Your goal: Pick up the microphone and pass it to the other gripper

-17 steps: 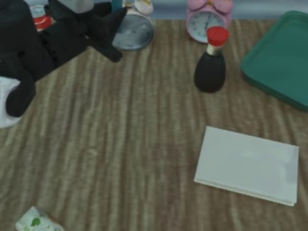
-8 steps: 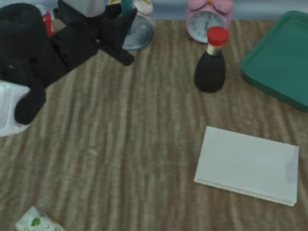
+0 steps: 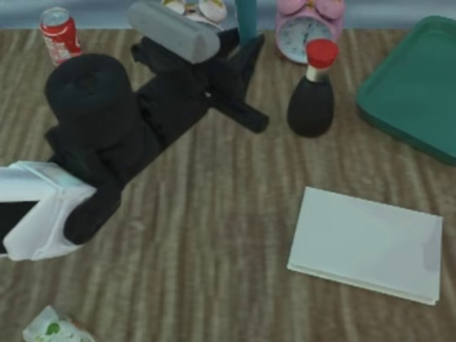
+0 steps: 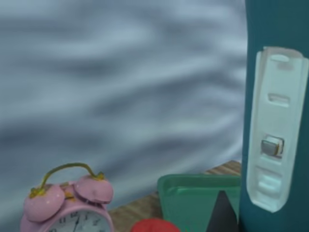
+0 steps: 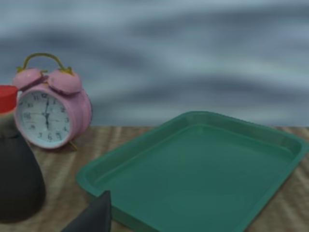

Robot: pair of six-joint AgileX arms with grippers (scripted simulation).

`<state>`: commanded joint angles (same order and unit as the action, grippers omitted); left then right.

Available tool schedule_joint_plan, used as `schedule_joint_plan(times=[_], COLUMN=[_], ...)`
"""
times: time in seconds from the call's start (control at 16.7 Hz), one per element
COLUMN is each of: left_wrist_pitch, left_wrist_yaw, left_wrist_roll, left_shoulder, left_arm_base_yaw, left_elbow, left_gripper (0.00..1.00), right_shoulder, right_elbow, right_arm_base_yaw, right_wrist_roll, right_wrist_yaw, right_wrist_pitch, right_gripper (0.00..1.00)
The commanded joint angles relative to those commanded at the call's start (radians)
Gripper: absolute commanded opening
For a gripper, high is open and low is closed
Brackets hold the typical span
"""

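The slim teal-handled microphone (image 3: 246,20) was clamped upright in the left tool (image 3: 239,68) above the table's (image 3: 178,242) far edge, apparently lifted for handover. The right tool's grip could not be told.

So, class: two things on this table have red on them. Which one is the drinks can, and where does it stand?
The red can at the far left edge, red all over; the black bottle right of the left gripper only has a red cap.

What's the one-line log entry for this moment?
left gripper: holds microphone upright, far centre | right gripper: facing green tray, outside top view | handover: not yet done
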<state>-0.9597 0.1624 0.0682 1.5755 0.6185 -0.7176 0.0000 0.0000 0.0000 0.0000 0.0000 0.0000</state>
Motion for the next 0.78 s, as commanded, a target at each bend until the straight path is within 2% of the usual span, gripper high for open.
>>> schedule_joint_plan(times=[0.78], left_wrist_pitch=[-0.004], left_wrist_yaw=[-0.007], left_wrist_roll=[0.002], left_shoulder=[-0.003], left_arm_base_yaw=[0.007], left_elbow=[0.003], left_gripper=[0.0], right_shoulder=[0.013], right_elbow=[0.01], right_arm_base_yaw=[0.008], right_wrist_roll=[-0.001], right_wrist_yaw=[-0.005], right_wrist_pitch=[0.006], right_gripper=[1.0])
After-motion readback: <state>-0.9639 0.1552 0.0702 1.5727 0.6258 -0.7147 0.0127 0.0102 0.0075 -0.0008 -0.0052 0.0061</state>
